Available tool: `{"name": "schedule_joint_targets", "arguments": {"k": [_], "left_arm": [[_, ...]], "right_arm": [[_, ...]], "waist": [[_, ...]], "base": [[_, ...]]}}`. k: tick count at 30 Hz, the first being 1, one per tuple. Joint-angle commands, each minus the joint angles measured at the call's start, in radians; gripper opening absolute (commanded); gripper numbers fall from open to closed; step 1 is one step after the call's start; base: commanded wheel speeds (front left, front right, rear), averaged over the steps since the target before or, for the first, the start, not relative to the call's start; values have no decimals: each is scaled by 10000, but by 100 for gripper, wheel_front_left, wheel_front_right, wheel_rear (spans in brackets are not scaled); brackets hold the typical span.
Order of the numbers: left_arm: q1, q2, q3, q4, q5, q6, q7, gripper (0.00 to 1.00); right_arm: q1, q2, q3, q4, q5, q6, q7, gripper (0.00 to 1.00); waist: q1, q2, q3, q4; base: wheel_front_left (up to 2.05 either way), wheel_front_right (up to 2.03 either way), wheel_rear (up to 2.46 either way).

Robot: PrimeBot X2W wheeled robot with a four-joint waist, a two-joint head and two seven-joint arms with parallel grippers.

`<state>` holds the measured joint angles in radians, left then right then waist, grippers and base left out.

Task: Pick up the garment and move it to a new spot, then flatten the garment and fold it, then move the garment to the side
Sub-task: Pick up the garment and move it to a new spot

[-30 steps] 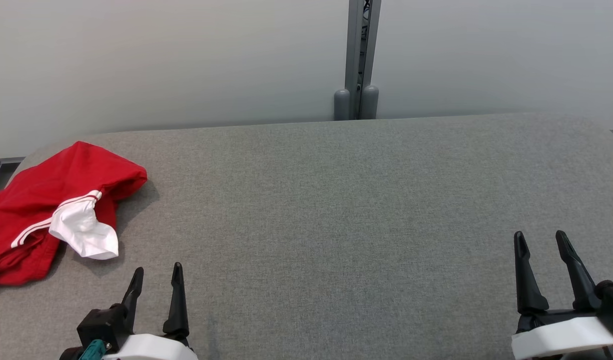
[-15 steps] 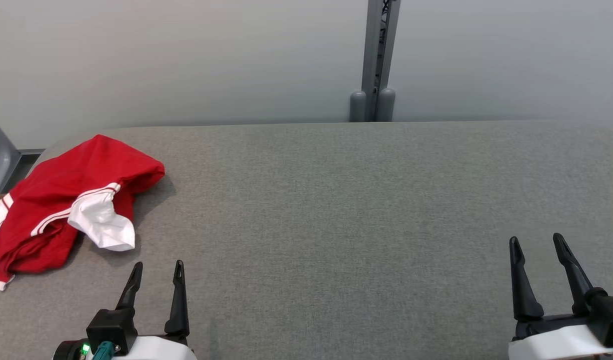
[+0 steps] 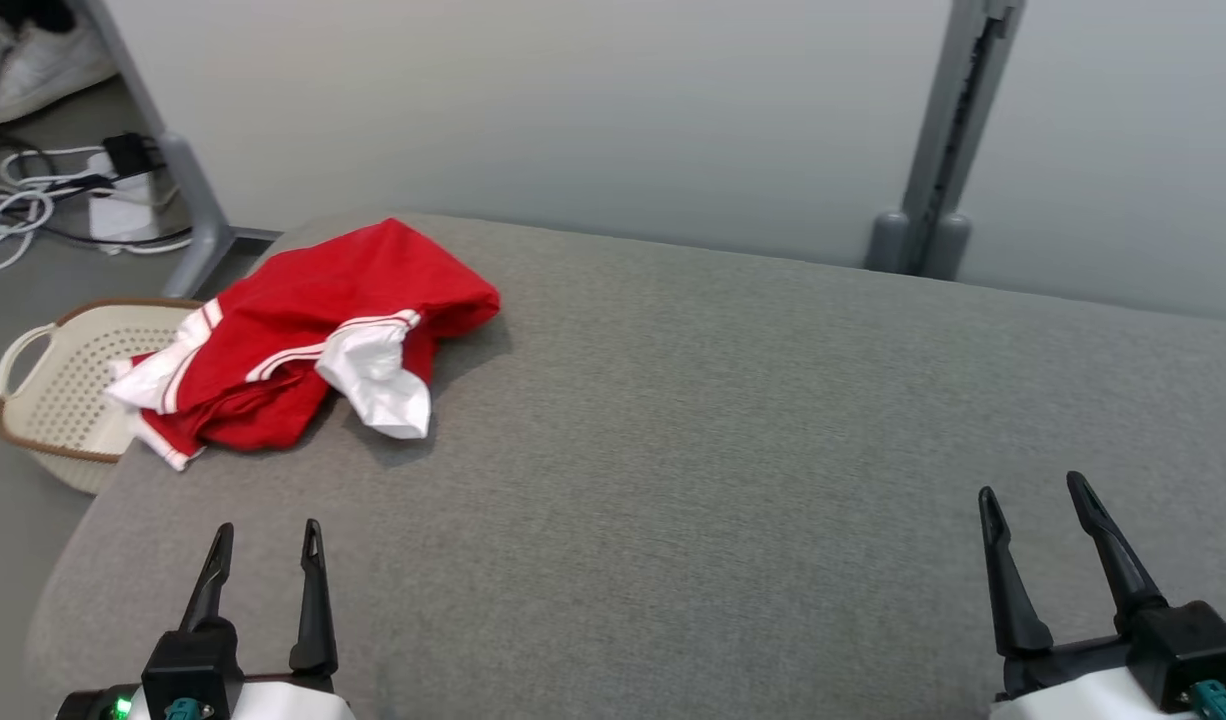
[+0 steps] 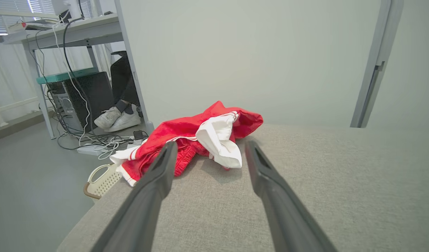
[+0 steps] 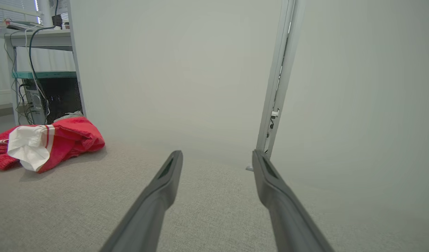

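Far left, on the floor: cream perforated plastic basket w/ brown rim [image 3: 48,400]. Crumpled red garment w/ white stripes & white lining [image 3: 323,295] lies at the far-left corner of the grey fabric-topped counter [image 3: 723,420]. Its left end hangs off the edge above the basket, long axis near-left to far-right. Left pincer [image 3: 268,528]: wide, empty, garment straight ahead, so nearer arm. Right pincer [image 3: 1032,488]: wide, empty, well apart. Bunched folds hide hems; garment type unclear.
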<state>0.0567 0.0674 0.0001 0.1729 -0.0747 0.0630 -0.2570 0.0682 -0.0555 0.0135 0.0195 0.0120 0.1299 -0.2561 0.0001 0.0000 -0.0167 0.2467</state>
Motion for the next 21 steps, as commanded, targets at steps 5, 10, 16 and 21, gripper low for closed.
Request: {"name": "schedule_joint_targets", "arguments": {"k": [5, 10, 16, 21], "left_arm": [[192, 60, 275, -141, 267, 47, -86, 100], [291, 44, 464, -209, 235, -16, -86, 100], [213, -10, 571, -191, 99, -174, -86, 100], [-641, -56, 169, 557, -152, -677, -86, 100]], "right_arm": [[47, -6, 123, 13, -229, 13, -108, 100], [-25, 3, 268, 88, -179, 13, -108, 100], [-71, 12, 440, 122, -134, 13, -108, 100], [-149, -103, 525, 156, -136, 13, -108, 100]], "waist": [[-1, 0, -113, 1287], [-1, 0, -136, 1650], [-1, 0, -65, 1576], [-1, 0, 240, 1242]], "base": [[0, 0, 0], [0, 0, 0], [0, 0, 0], [0, 0, 0]]}}
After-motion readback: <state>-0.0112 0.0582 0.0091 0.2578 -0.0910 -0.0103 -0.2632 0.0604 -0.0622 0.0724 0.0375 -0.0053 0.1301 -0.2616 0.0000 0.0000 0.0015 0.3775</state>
